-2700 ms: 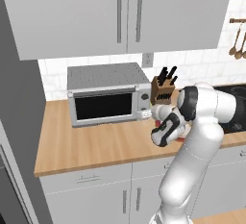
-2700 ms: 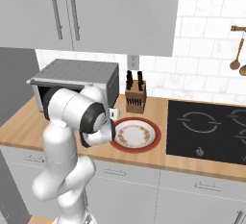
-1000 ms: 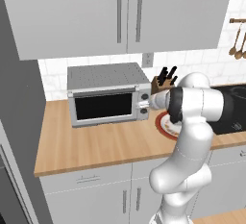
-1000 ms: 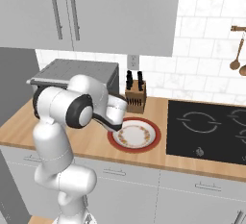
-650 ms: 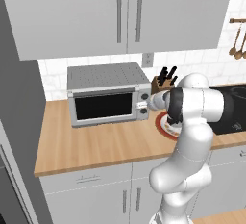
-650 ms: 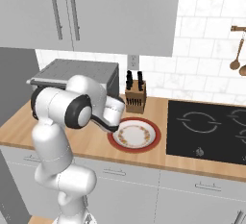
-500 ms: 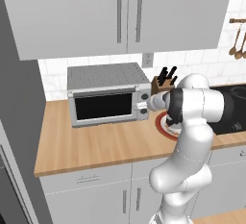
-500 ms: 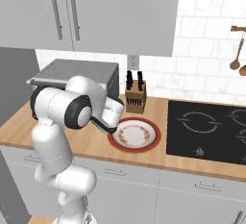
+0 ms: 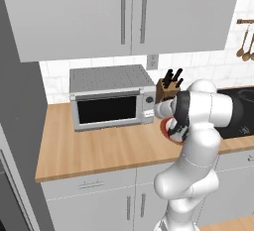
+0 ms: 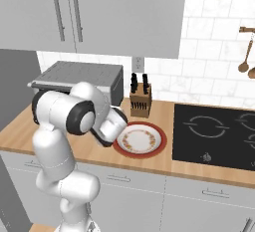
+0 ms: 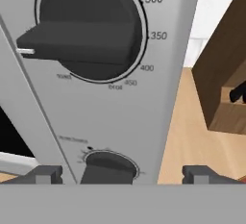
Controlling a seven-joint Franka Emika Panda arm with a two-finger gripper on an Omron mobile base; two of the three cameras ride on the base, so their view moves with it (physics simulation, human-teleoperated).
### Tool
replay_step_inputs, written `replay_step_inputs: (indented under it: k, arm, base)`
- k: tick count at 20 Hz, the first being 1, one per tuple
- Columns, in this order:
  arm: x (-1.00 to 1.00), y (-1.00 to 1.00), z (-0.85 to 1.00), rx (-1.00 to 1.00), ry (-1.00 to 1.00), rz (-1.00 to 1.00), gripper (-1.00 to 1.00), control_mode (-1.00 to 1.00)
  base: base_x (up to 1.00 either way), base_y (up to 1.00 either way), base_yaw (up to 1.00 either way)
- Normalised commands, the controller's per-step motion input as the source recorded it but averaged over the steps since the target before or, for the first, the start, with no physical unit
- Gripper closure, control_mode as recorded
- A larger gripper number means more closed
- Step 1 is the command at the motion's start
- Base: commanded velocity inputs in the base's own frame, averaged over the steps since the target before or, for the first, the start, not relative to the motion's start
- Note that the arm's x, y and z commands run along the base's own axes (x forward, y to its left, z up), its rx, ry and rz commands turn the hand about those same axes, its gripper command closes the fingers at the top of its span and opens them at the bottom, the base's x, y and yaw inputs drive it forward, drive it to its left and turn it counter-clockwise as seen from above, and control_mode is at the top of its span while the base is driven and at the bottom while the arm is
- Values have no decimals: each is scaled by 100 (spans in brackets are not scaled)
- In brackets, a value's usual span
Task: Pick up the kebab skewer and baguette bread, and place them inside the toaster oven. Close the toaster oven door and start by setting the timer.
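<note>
Compared with the earlier frames, the arm has moved; the plate (image 10: 139,140) sits unchanged. Claw (image 11: 120,174), lower centre of the hand view, stands wide open, straddling the lower timer knob (image 11: 106,166) of the toaster oven (image 9: 111,96). Step in hand: setting the timer; next, close on that ribbed dark knob and twist. Beyond: temperature dial (image 11: 86,28), brushed-silver panel, wooden knife block (image 11: 226,74), wooden countertop (image 9: 99,148). Oven door (image 9: 106,110) appears shut at the frame's left edge.
</note>
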Motion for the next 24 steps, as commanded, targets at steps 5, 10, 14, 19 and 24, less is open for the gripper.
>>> replay_step_inputs:
  k: [5,10,14,19,24]
  arm:
    - [-2,6,-49,0,-8,0,-100,-100]
    - [0,17,-14,0,-1,0,-100,-100]
    - [0,14,-1,0,0,-1,-100,-100]
    - [0,0,6,2,-1,-6,-100,-100]
    - [1,0,19,3,0,-6,-100,-100]
  base:
    - [0,0,0]
    - [0,0,0]
    - [0,0,0]
    - [0,0,0]
    - [0,0,0]
